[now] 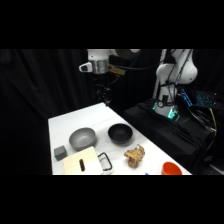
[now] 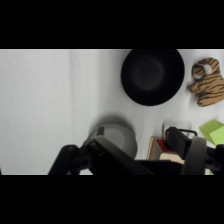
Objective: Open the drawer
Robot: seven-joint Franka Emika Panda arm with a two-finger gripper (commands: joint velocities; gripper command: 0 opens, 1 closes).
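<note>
Your gripper (image 1: 105, 97) hangs high above the far end of the white table (image 1: 65, 125), well apart from everything on it; its fingers are spread, as you can tell from your wrist view. The drawer (image 1: 101, 161), with its black wire loop handle, sits at the front of the pale wooden cabinet (image 1: 81, 162) at the table's near edge. You see a grey bowl (image 1: 82, 138) just behind the cabinet, a small grey cube (image 1: 60, 152) to its left, and a black bowl (image 1: 120, 133) to the right of the grey one. A tiger-striped plush toy (image 1: 134, 155) lies near the drawer, with an orange bowl (image 1: 171, 168) beyond it at the picture's lower edge. In your wrist view a green block (image 2: 214, 131) shows beside the cabinet.
</note>
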